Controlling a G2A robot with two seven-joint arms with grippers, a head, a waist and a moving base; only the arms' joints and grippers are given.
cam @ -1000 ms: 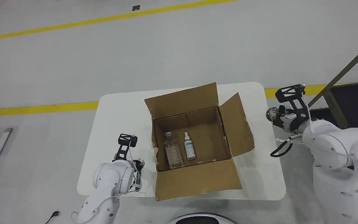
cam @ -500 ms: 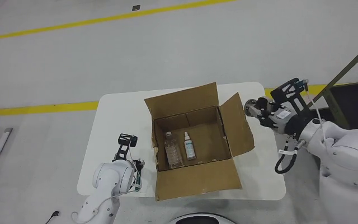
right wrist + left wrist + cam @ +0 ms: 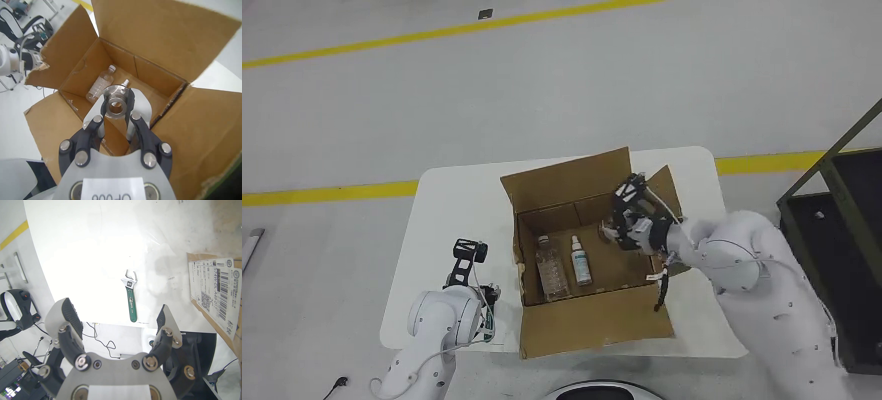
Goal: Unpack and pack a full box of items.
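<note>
Right gripper [image 3: 116, 100] clamped on a steel flanged collar [image 3: 114, 90], poised over the open cardboard box [image 3: 151, 75]. Beneath it lie a clear plastic bottle [image 3: 100, 84] and a small spray bottle [image 3: 125, 82]. Left gripper [image 3: 116, 311], spread and empty, faces an adjustable wrench [image 3: 130, 302] on the table [image 3: 85, 256]. Packing appears partway: collar and wrench remain unboxed.

Open cardboard box [image 3: 592, 315], flaps splayed — clear bottle [image 3: 551, 268] and spray bottle [image 3: 581, 260] lie side by side inside. Right gripper [image 3: 116, 103] holds a steel flange [image 3: 113, 90] above it; a green-handled wrench [image 3: 130, 298] lies on the table, left.
</note>
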